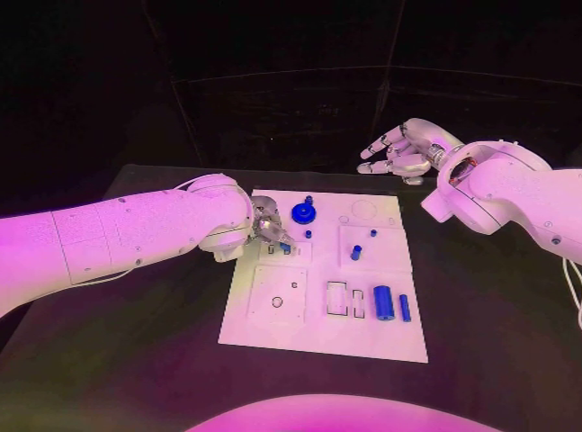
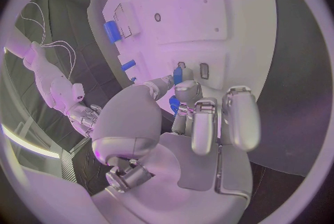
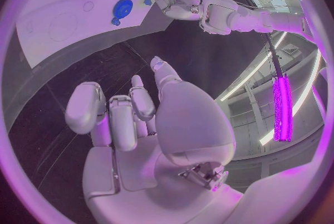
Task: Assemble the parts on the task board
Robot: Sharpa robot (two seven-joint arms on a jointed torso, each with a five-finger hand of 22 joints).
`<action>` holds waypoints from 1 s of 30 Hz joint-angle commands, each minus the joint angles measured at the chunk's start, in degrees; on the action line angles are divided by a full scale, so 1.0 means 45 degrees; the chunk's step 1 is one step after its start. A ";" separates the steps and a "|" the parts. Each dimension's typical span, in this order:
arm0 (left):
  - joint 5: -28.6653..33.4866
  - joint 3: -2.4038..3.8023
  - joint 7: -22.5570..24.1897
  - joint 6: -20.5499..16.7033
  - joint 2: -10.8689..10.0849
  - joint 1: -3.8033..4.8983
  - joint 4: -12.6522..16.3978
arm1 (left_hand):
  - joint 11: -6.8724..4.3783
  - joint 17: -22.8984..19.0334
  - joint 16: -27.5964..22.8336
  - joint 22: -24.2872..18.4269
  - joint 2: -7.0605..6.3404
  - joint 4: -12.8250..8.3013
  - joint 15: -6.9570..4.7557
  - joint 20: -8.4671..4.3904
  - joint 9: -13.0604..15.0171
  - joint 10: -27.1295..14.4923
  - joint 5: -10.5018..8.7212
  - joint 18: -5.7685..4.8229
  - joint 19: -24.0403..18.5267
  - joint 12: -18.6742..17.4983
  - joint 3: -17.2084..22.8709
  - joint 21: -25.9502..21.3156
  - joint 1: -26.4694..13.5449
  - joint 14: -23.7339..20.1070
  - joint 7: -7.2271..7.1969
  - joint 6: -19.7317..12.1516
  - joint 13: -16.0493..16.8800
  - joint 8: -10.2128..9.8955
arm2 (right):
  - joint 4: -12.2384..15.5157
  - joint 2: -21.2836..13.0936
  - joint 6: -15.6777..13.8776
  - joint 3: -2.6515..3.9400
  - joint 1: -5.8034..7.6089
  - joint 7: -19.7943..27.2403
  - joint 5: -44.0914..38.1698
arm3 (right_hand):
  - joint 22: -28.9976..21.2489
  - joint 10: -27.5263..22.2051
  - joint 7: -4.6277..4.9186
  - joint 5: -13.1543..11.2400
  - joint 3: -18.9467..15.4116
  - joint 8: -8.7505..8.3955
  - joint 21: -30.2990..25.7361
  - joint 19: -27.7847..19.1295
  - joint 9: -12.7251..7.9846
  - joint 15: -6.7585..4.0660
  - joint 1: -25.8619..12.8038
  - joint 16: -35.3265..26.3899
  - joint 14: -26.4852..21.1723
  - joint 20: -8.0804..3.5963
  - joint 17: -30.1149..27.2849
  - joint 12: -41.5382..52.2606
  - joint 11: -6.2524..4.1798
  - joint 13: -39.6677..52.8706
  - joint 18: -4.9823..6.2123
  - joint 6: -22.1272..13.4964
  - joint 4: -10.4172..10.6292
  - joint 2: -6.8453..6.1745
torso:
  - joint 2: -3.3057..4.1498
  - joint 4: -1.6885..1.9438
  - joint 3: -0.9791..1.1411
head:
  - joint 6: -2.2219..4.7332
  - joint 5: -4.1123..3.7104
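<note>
My left hand (image 1: 267, 229) pinches a small blue peg (image 2: 177, 74) over the slots at the task board's (image 1: 319, 346) left edge; my right hand (image 1: 401, 149) hovers beyond the far edge, fingers loosely spread, holding nothing. The peg looks light, rigid and slick, best held by its sides.

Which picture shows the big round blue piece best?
The head view: the round blue part lies in plain sight near the task board's far edge, beside the left hand. The right wrist view shows it larger. In the left wrist view I cannot pick it out.
</note>
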 commanded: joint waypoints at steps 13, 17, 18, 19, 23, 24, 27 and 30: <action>-0.0214 -0.0004 -0.0446 0.0716 0.0098 0.0001 -0.0097 | -0.0011 0.3353 0.0039 0.0139 0.0117 -0.1937 -0.0014 0.0023 0.0008 0.0078 0.0079 -0.0145 0.0085 0.0071 0.2037 0.0033 0.0018 0.1345 -0.0010 -0.0017 0.0029 0.0046 | 0.0000 0.0052 0.0234 0.0011 0.0024 0.0131 -0.0080 | -0.0041 -0.0074 -0.0013 0.0027 -0.0050 0.0050 -0.0072 -0.0099 -0.0012 -0.0079 -0.0018 -0.0081 0.0660 0.0015 0.0123 -0.0023 -0.0012 -0.0012 0.0263 -0.0106 0.0057 0.0145 | 0.0014 -0.0008 -0.0006 | -0.0094 -0.0012; -0.0215 -0.0005 -0.0495 0.0791 0.0137 0.0002 -0.0147 | -0.0007 0.3353 0.0039 0.0149 0.0116 -0.1934 -0.0013 0.0022 0.0008 0.0077 0.0072 -0.0146 0.0089 0.0067 0.2038 0.0039 0.0002 0.1345 -0.0006 -0.0020 0.0023 0.0044 | 0.0000 0.0054 0.0236 0.0011 0.0024 0.0131 -0.0082 | -0.0085 -0.0092 -0.0010 0.0035 -0.0055 0.0053 -0.0095 -0.0116 -0.0013 -0.0076 -0.0022 -0.0086 0.0659 0.0015 0.0115 -0.0039 -0.0009 -0.0033 0.0271 -0.0118 0.0070 0.0155 | 0.0014 -0.0004 -0.0005 | -0.0103 0.0002; -0.0215 -0.0005 -0.0502 0.0805 0.0149 0.0002 -0.0160 | -0.0006 0.3353 0.0039 0.0149 0.0116 -0.1933 -0.0013 0.0022 0.0008 0.0077 0.0072 -0.0146 0.0089 0.0068 0.2038 0.0039 0.0001 0.1345 -0.0005 -0.0020 0.0024 0.0044 | -0.0001 0.0055 0.0238 0.0011 0.0024 0.0131 -0.0082 | -0.0085 -0.0092 -0.0010 0.0035 -0.0055 0.0053 -0.0095 -0.0116 -0.0013 -0.0076 -0.0022 -0.0086 0.0659 0.0015 0.0115 -0.0039 -0.0009 -0.0033 0.0271 -0.0118 0.0070 0.0155 | 0.0009 0.0004 -0.0004 | -0.0116 0.0003; -0.0215 -0.0005 -0.0507 0.0815 0.0157 0.0002 -0.0167 | -0.0005 0.3353 0.0039 0.0150 0.0114 -0.1932 -0.0013 0.0022 0.0008 0.0081 0.0068 -0.0147 0.0089 0.0074 0.2038 0.0039 -0.0007 0.1345 -0.0004 -0.0021 0.0031 0.0043 | -0.0002 0.0057 0.0239 0.0011 0.0024 0.0130 -0.0082 | -0.0085 -0.0092 -0.0010 0.0035 -0.0055 0.0053 -0.0095 -0.0116 -0.0013 -0.0076 -0.0022 -0.0086 0.0659 0.0015 0.0115 -0.0039 -0.0009 -0.0033 0.0271 -0.0118 0.0070 0.0155 | 0.0006 0.0010 -0.0002 | -0.0129 -0.0002; -0.0215 -0.0005 -0.0537 0.0881 0.0181 0.0002 -0.0183 | -0.0005 0.3353 0.0039 0.0150 0.0114 -0.1932 -0.0013 0.0022 0.0008 0.0081 0.0068 -0.0147 0.0089 0.0075 0.2038 0.0039 -0.0007 0.1345 -0.0003 -0.0021 0.0031 0.0043 | -0.0004 0.0069 0.0250 0.0011 0.0023 0.0137 -0.0083 | -0.0085 -0.0092 -0.0010 0.0035 -0.0055 0.0053 -0.0095 -0.0116 -0.0013 -0.0076 -0.0022 -0.0086 0.0659 0.0015 0.0115 -0.0039 -0.0009 -0.0033 0.0271 -0.0118 0.0070 0.0155 | 0.0013 0.0003 -0.0006 | -0.0154 0.0002; -0.0215 -0.0005 -0.0546 0.0909 0.0185 0.0002 -0.0184 | -0.0005 0.3353 0.0039 0.0150 0.0114 -0.1932 -0.0013 0.0022 0.0008 0.0081 0.0068 -0.0147 0.0089 0.0075 0.2038 0.0039 -0.0007 0.1345 -0.0003 -0.0021 0.0031 0.0043 | -0.0004 0.0071 0.0254 0.0011 0.0023 0.0140 -0.0083 | -0.0085 -0.0092 -0.0010 0.0035 -0.0055 0.0053 -0.0095 -0.0116 -0.0013 -0.0076 -0.0022 -0.0086 0.0659 0.0015 0.0115 -0.0039 -0.0009 -0.0033 0.0271 -0.0118 0.0070 0.0155 | 0.0013 0.0003 -0.0006 | -0.0154 0.0002; -0.0215 -0.0005 -0.0562 0.0973 0.0190 0.0003 -0.0177 | -0.0005 0.3353 0.0039 0.0150 0.0114 -0.1932 -0.0013 0.0022 0.0008 0.0081 0.0068 -0.0147 0.0089 0.0075 0.2038 0.0039 -0.0007 0.1345 -0.0003 -0.0021 0.0031 0.0043 | -0.0003 0.0077 0.0262 0.0011 0.0023 0.0143 -0.0083 | -0.0085 -0.0092 -0.0010 0.0035 -0.0055 0.0053 -0.0095 -0.0116 -0.0013 -0.0076 -0.0022 -0.0086 0.0659 0.0015 0.0115 -0.0039 -0.0009 -0.0033 0.0271 -0.0118 0.0070 0.0155 | 0.0009 0.0004 -0.0004 | -0.0186 -0.0008; -0.0215 -0.0005 -0.0578 0.1057 0.0192 0.0003 -0.0156 | -0.0002 0.3353 0.0039 0.0184 0.0112 -0.1932 -0.0011 0.0023 0.0008 0.0090 0.0062 -0.0153 0.0099 0.0089 0.2040 0.0060 -0.0023 0.1345 -0.0001 -0.0025 0.0045 0.0040 | -0.0008 0.0082 0.0273 0.0011 0.0023 0.0141 -0.0083 | -0.0085 -0.0092 -0.0010 0.0035 -0.0055 0.0053 -0.0095 -0.0116 -0.0013 -0.0076 -0.0022 -0.0086 0.0659 0.0015 0.0115 -0.0039 -0.0009 -0.0033 0.0271 -0.0118 0.0070 0.0155 | 0.0004 0.0006 -0.0006 | -0.0200 -0.0001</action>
